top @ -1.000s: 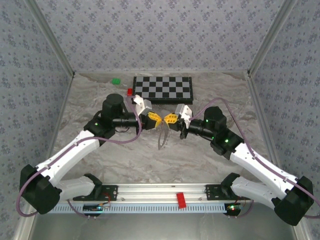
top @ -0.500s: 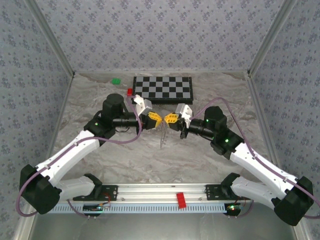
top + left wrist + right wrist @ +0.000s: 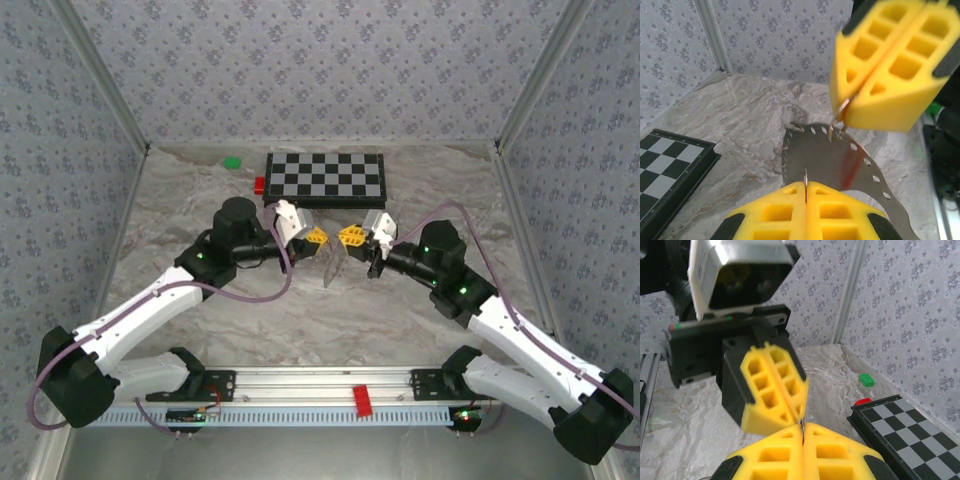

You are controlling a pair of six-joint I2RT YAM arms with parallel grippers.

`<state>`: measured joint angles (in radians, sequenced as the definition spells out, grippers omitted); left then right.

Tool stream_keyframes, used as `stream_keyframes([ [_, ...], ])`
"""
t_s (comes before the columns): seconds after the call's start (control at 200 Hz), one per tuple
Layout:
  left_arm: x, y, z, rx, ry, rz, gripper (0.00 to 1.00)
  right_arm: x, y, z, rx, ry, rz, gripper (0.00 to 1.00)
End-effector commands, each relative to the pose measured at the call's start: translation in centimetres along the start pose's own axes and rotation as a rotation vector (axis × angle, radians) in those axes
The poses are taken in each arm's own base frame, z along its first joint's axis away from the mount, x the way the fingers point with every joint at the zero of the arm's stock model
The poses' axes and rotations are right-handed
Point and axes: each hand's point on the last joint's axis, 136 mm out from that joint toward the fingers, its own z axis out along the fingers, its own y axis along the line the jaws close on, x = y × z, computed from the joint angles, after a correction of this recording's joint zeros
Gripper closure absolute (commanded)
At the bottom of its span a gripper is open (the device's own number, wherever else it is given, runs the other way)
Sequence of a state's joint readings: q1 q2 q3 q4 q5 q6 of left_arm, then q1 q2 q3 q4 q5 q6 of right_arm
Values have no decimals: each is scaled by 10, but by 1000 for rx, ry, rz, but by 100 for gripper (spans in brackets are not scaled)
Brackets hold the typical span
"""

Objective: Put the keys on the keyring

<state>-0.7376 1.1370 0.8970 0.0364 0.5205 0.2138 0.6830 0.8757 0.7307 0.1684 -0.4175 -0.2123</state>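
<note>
above the middle of the tabletop [image 3: 380,330], just near of the chessboard [image 3: 325,178], both arms have swung a little rightward since a second ago. the left tool [image 3: 316,236] and right tool [image 3: 350,236] now stand further apart, each pressed together on the top edge of the keyring [image 3: 333,266]. edge-on a moment back, it now hangs broadside, long axis vertical, pointing down at the tabletop. a faint red streak [image 3: 849,172] crosses it; what it is, i cannot tell.
</note>
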Motion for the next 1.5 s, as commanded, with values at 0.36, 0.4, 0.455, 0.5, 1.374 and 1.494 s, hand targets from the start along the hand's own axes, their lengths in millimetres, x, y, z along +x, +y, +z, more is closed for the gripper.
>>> stream_keyframes([
  [0.36,-4,0,-28,-95,86,220,100,-4,16,3,26,-75,-227,100],
  [0.4,-5,-1,-30,-80,85,216,100,-3,18,4,32,-80,-246,100],
  [0.455,-5,-5,-32,-50,87,208,100,0,20,5,32,-83,-276,100],
  [0.5,-6,-9,-33,-21,86,204,100,3,22,7,27,-81,-292,100],
  [1.374,-16,-30,-43,62,40,217,100,-4,35,16,-72,-124,-290,100],
  [1.494,-14,-30,-43,61,46,215,100,-6,36,15,-73,-130,-284,100],
])
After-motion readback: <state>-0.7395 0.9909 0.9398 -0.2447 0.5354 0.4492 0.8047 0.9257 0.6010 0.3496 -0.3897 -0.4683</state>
